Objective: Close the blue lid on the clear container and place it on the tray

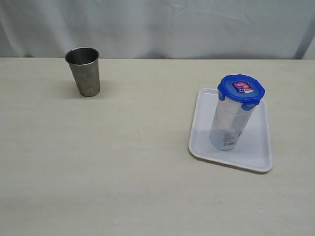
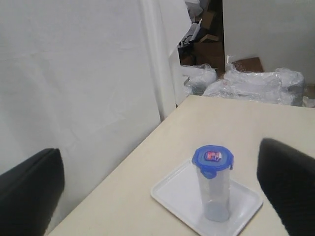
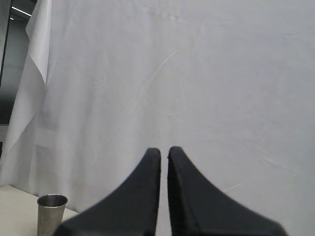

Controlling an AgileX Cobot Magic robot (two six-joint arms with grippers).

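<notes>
The clear container (image 1: 229, 125) stands upright on the white tray (image 1: 256, 155) at the right of the table, with the blue lid (image 1: 241, 90) seated on its top. The left wrist view shows the same container (image 2: 215, 194), lid (image 2: 212, 158) and tray (image 2: 172, 194) from a distance. My left gripper (image 2: 160, 189) is open wide, far back from the container, with nothing between its black fingers (image 2: 29, 189). My right gripper (image 3: 164, 151) is shut on nothing, raised and facing the white curtain. Neither gripper appears in the exterior view.
A steel cup (image 1: 84, 71) stands upright at the back left of the table, also visible low in the right wrist view as the steel cup (image 3: 51, 212). A white curtain (image 1: 157, 24) hangs behind the table. Boxes and plastic-wrapped bundles (image 2: 246, 81) lie beyond the table's far end.
</notes>
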